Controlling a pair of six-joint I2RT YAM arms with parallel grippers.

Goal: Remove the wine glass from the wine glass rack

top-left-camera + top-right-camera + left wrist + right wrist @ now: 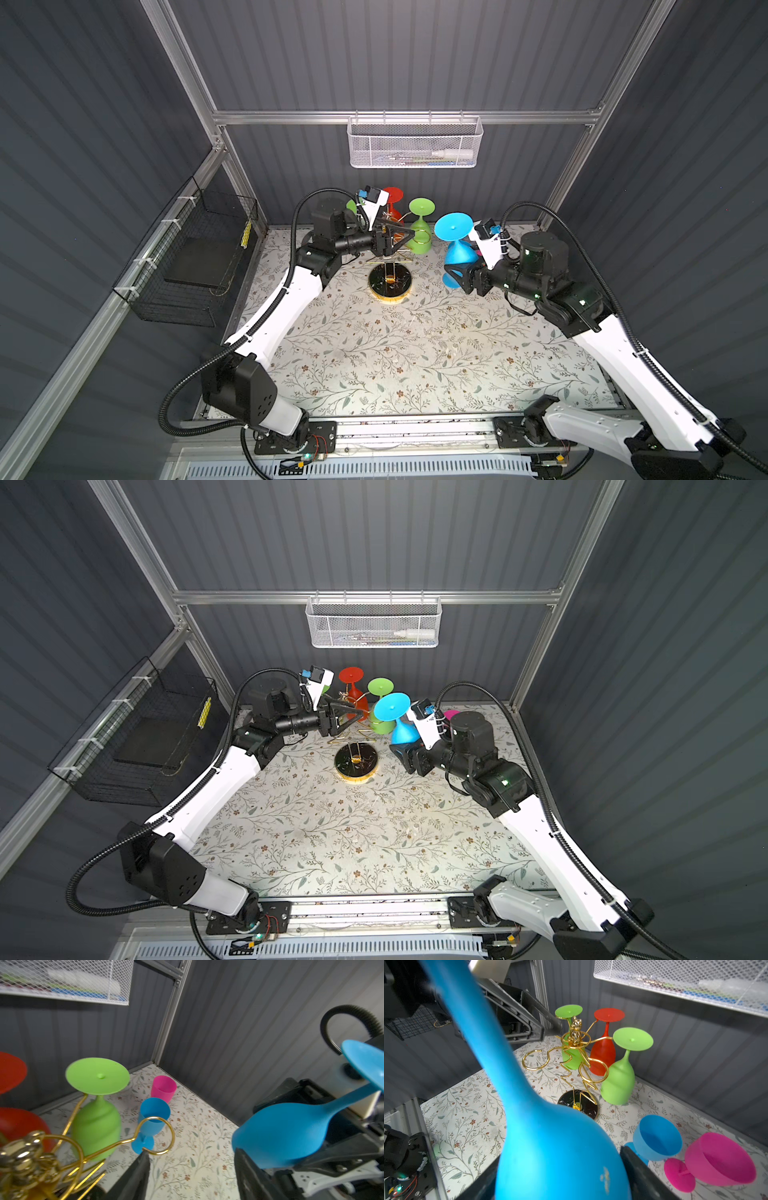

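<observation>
Blue wine glass point(550, 1157) sits clear of the rack point(400, 286) in right jaws; left jaws wide, empty; next, probably set it down.

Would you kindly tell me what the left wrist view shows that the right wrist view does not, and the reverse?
Only the left wrist view shows the round foot of the blue glass held by the right gripper. Only the right wrist view shows a second green glass, seen through the gold rack, and a black wire basket. Both show the blue glass's bowl, the rack, the red glass and the nearer green glass.
</observation>
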